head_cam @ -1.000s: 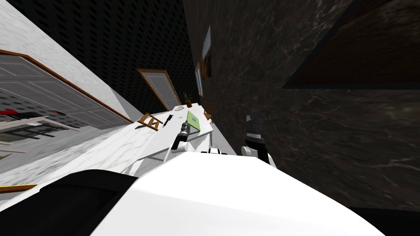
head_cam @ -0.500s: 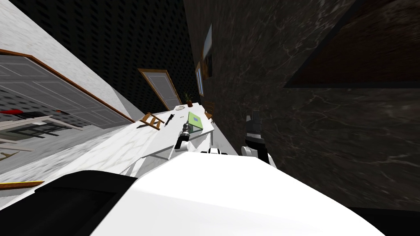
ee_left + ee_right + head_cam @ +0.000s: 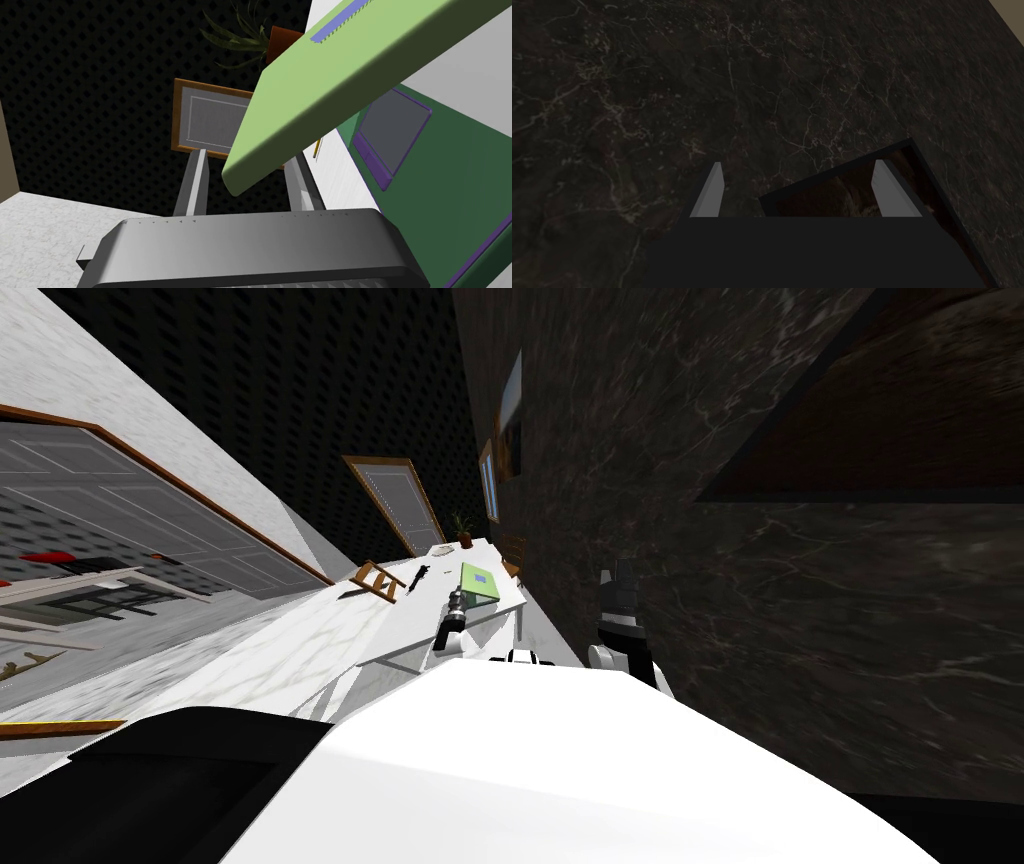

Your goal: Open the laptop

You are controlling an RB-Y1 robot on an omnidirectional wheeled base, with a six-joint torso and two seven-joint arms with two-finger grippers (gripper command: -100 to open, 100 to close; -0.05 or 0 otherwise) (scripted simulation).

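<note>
Lid (image 3: 350, 85) of the green laptop (image 3: 440, 200) sits part-raised, its corner between the narrowed fingers of the left hand (image 3: 249, 155), likely pinched for swinging up; the laptop lies on the worktop (image 3: 400, 633) beside that hand. Right hand (image 3: 797, 170) hangs wide, empty.

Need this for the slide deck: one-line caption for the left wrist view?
Left gripper at the corner of the laptop's raised light green lid; dark green base and purple-edged touchpad exposed.

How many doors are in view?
2. A grey panelled door in a wooden frame is on my left; a second grey wood-framed door stands at the far end, past the white table. More may be hidden.
</note>
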